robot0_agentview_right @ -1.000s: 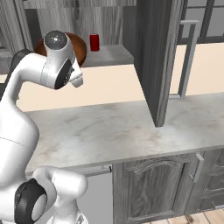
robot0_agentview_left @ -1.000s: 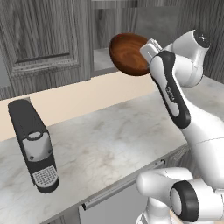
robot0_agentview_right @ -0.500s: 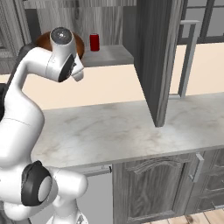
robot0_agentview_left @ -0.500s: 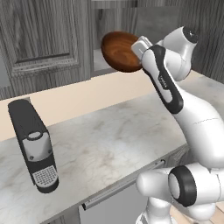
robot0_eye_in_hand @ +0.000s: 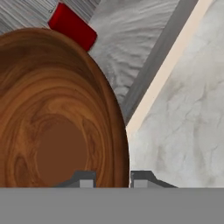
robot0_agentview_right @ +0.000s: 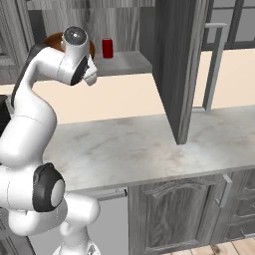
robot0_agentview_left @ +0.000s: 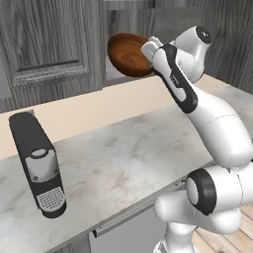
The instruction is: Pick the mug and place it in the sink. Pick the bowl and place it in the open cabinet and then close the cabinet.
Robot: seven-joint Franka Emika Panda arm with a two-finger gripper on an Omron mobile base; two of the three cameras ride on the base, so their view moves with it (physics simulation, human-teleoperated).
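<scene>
1. Claw (robot0_eye_in_hand: 113, 178): jaws narrowly parted and clamped on the rim of the brown bowl (robot0_eye_in_hand: 52, 118), one fingertip (robot0_eye_in_hand: 85, 179) inside the rim, the other outside.
2. Bowl position: raised and tilted in front of the open cabinet (robot0_agentview_left: 131, 22).
3. Left base view: a black coffee machine (robot0_agentview_left: 38, 165) stands on the marble tabletop (robot0_agentview_left: 128, 158).
4. Right base view: a red can (robot0_agentview_right: 107, 48) on the cabinet shelf (robot0_agentview_right: 124, 62); the cabinet door (robot0_agentview_right: 182, 60) stands open.

The wide brown wooden bowl (robot0_agentview_left: 127, 54) is being held up before the open grey-brown wall cabinet (robot0_agentview_right: 175, 60); a small red can (robot0_agentview_right: 107, 48) is sitting inside on its shelf.
</scene>
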